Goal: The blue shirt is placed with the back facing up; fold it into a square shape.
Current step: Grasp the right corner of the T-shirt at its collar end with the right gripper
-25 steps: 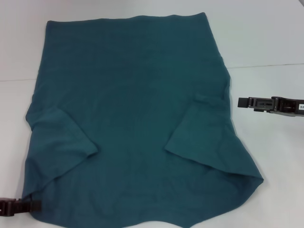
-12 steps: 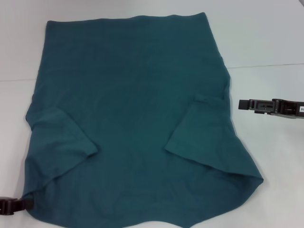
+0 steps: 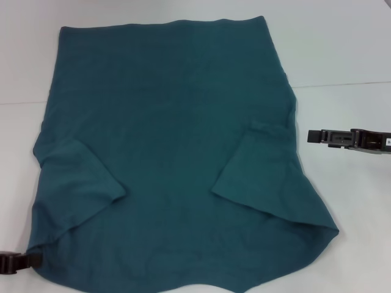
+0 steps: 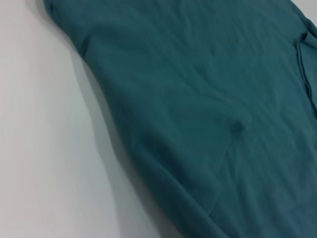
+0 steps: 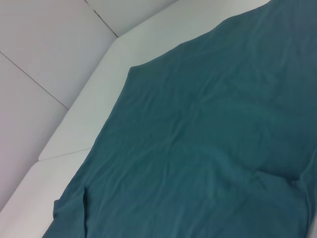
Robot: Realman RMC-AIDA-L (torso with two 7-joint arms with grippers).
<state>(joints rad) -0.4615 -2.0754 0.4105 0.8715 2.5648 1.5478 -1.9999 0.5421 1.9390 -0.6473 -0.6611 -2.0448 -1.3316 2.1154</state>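
Left gripper: black, low at the near left corner of the plain dark teal-blue short-sleeved T-shirt of soft matte fabric. Its tip sits right at the cloth's edge; cannot tell whether the fingers are spread or pressed together, or whether they hold any fabric. Only its end shows in the head view; the rest runs off the frame's side.

Right gripper: black, lying level beside the shirt's right edge, just clear of the cloth, level with the folded-in right sleeve. Tip points toward the shirt. Finger state: cannot tell from this angle.

Shirt: spread flat on the white table, no print showing. Both sleeves are folded inward onto the body; the left sleeve lies as a slanted flap near the left edge. The edge farthest from the grippers runs fairly straight. Near right corner juts out in a point. Light wrinkles across the fabric in both wrist views.
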